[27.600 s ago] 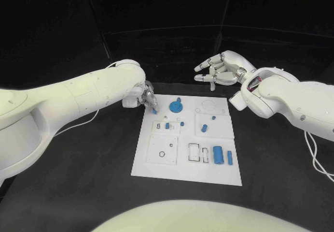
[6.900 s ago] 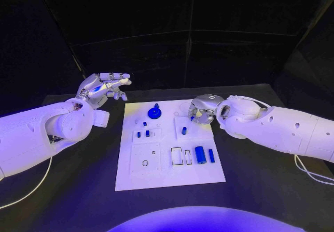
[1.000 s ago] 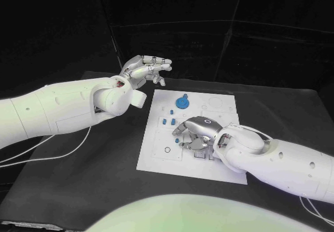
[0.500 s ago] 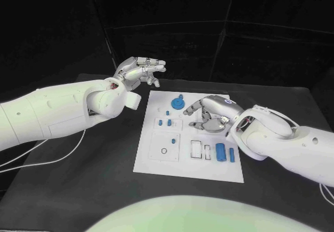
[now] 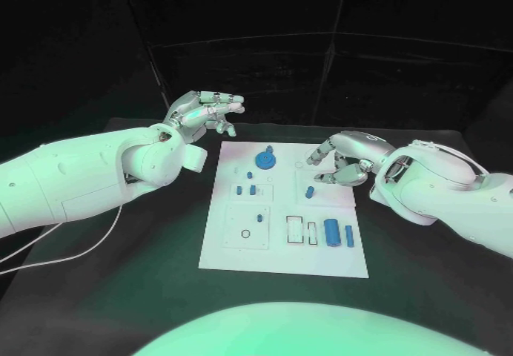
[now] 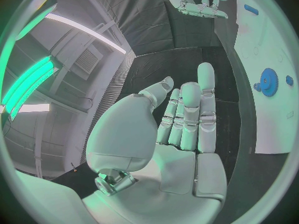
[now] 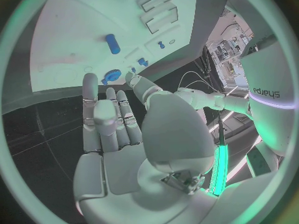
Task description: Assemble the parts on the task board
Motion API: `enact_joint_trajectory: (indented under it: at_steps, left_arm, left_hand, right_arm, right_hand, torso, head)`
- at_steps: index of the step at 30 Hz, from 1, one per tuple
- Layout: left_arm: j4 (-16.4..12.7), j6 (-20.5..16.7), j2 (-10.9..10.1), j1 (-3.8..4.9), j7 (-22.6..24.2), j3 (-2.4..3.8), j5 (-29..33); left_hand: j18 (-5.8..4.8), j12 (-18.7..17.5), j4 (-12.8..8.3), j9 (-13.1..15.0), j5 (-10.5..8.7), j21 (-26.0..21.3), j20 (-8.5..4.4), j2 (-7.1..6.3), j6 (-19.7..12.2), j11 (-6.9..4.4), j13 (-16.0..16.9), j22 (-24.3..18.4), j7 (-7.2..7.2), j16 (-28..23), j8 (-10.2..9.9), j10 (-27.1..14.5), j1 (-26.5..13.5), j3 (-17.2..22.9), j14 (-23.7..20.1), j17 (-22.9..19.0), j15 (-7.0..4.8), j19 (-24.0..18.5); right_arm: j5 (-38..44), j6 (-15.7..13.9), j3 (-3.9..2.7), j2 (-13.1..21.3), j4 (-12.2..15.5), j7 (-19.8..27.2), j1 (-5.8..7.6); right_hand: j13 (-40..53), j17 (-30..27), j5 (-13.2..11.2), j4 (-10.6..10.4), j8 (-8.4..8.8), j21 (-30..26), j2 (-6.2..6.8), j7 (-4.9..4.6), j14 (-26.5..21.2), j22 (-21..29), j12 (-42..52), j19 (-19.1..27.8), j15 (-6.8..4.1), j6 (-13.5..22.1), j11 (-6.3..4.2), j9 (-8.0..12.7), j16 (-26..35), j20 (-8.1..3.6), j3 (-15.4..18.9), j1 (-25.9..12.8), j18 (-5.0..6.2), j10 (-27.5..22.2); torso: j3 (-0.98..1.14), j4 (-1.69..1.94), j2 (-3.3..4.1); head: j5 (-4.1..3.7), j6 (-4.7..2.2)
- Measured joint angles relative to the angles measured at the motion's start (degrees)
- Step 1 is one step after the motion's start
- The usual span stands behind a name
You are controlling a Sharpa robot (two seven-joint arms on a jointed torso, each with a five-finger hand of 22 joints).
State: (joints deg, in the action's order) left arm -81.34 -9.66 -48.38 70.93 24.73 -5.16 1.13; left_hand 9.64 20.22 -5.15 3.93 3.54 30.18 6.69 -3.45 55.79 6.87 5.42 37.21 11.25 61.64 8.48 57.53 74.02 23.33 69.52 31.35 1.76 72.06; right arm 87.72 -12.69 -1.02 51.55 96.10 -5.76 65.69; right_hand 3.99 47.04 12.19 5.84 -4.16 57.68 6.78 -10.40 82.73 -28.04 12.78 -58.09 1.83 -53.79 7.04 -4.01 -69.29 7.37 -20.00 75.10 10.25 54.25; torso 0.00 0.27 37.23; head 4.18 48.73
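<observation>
The right hand (image 5: 340, 159) is held over the task board's (image 5: 235, 245) far right part — fingers apart, nothing gripped; the left hand (image 5: 200, 113) is raised off its far left corner, fingers loosely spread, empty.

A black tabletop (image 5: 128, 252) is lying under everything, its dull dark surface stretching out on both sides and toward the near edge. Black curtain panels (image 5: 299, 67) are hanging behind its far edge, with thin pale seams running across and down them.

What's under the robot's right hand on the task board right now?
The right hand hovers over the task board's far right corner. White board shows beneath it, and a blue peg lies nearby; the fingers cover the rest.
</observation>
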Motion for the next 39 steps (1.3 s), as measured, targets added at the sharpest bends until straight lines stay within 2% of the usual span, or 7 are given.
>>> enact_joint_trajectory:
  at_steps: [7, 12, 22, 27, 29, 39]
  left_arm:
    - [0.0, 0.2, 0.1, 0.00, 0.0, 0.00, 0.0]
    - [0.1, 0.3, 0.1, 0.00, 0.0, 0.00, 0.0]
    - [0.1, 0.5, 0.2, -0.01, 0.0, 0.00, 0.0]
    - [0.1, 0.6, 0.2, -0.01, 0.0, 0.00, 0.0]
    - [0.1, 0.6, 0.3, -0.01, 0.0, 0.00, 0.0]
    - [0.2, 0.7, 0.4, -0.01, 0.0, 0.00, 0.0]
  left_hand:
    - [0.00, 0.0, 0.2, 0.0, 0.00, 0.0, 0.00, 0.00, 0.0, 0.00, 0.0, 0.0, 0.00, 0.0, 0.0, 0.0, 0.0, -0.2, -0.1, -0.1, -0.13, 0.0]
    - [-0.01, 0.0, 0.2, 0.0, 0.00, 0.0, 0.00, 0.00, 0.0, 0.00, 0.0, 0.0, 0.00, 0.0, 0.0, 0.0, 0.0, -0.2, -0.2, -0.1, -0.21, 0.0]
    - [0.00, 0.0, 0.2, 0.0, 0.00, 0.0, 0.00, 0.00, 0.0, 0.00, 0.0, 0.0, 0.00, 0.0, 0.0, 0.0, 0.0, -0.2, -0.2, -0.1, -0.21, 0.0]
    - [0.00, 0.0, 0.2, 0.0, 0.00, 0.0, 0.00, 0.00, 0.0, 0.00, 0.0, 0.0, 0.00, 0.0, 0.0, 0.0, 0.0, -0.2, -0.2, -0.1, -0.21, 0.0]
    - [-0.01, 0.0, 0.2, 0.0, 0.00, 0.0, 0.00, 0.00, 0.0, 0.00, 0.0, 0.0, 0.00, 0.0, 0.0, 0.0, 0.0, -0.2, -0.2, -0.1, -0.21, 0.0]
    - [0.00, 0.0, 0.2, 0.0, 0.00, 0.0, 0.00, 0.00, 0.0, 0.00, 0.0, 0.0, 0.00, 0.0, 0.0, 0.0, 0.0, -0.2, -0.2, -0.1, -0.21, 0.0]
  right_arm:
    - [2.1, 4.4, 0.00, -1.0, -1.0, -2.3, 0.04]
    - [3.2, 6.4, 0.04, -2.4, -2.2, -3.2, 0.04]
    - [4.5, 9.4, 0.18, -4.5, -3.9, -4.1, -0.03]
    - [4.8, 11.2, 0.25, -5.0, -4.2, -4.3, -0.11]
    - [4.9, 11.8, 0.27, -5.2, -4.4, -4.4, -0.13]
    - [5.1, 13.5, 0.40, -6.2, -5.4, -4.4, -0.28]
  right_hand:
    - [-0.1, -0.7, 0.3, -0.1, 0.00, 0.0, 0.00, -0.01, 0.0, 0.1, 0.2, 0.0, 0.00, 0.0, -0.20, 0.0, 0.2, 0.00, 0.6, 0.0, 0.00, -0.2]
    - [-0.1, -0.7, 0.3, -0.1, 0.00, 0.0, 0.00, -0.01, 0.0, 0.2, 0.2, 0.0, 0.00, 0.0, -0.20, 0.0, 0.2, 0.00, 0.9, 0.0, 0.00, -0.2]
    - [-0.1, -0.7, 0.6, -0.4, 0.00, 0.0, 0.00, -0.01, 0.0, 0.4, 1.2, 0.0, 0.00, 0.0, -0.22, 0.1, 0.2, 0.00, 1.2, 0.0, 0.00, -0.2]
    - [-0.1, -0.7, 0.6, -0.6, 0.00, -0.2, 0.00, -0.01, 0.2, 0.4, 1.6, -0.1, -0.21, 0.0, -0.68, 0.1, 0.2, -0.15, 1.4, 0.0, 0.00, 0.3]
    - [-0.1, -0.8, 0.6, -0.6, 0.00, -0.2, 0.00, 0.20, 0.2, 0.4, 1.8, -0.2, -0.21, -0.2, -0.49, 0.1, 0.2, -0.21, 1.4, 0.0, 0.00, 0.5]
    - [-0.2, -0.8, 0.6, -0.7, 0.00, -0.2, -0.80, 0.42, 0.3, 0.5, 2.4, -0.4, -0.33, -0.6, -0.74, 0.1, 0.2, -0.41, 1.3, 0.8, 0.00, 2.0]
  torso:
    - [0.08, 0.04, 0.00]
    - [0.07, 0.13, 0.00]
    - [0.07, 0.06, 0.00]
    - [0.08, 0.04, 0.00]
    - [0.08, 0.04, 0.00]
    - [0.09, 0.01, 0.00]
  head:
    - [-0.38, -0.19]
    - [-0.55, -0.27]
    - [-0.72, -0.28]
    - [-0.77, -0.20]
    - [-0.79, -0.16]
    - [-0.86, -0.27]
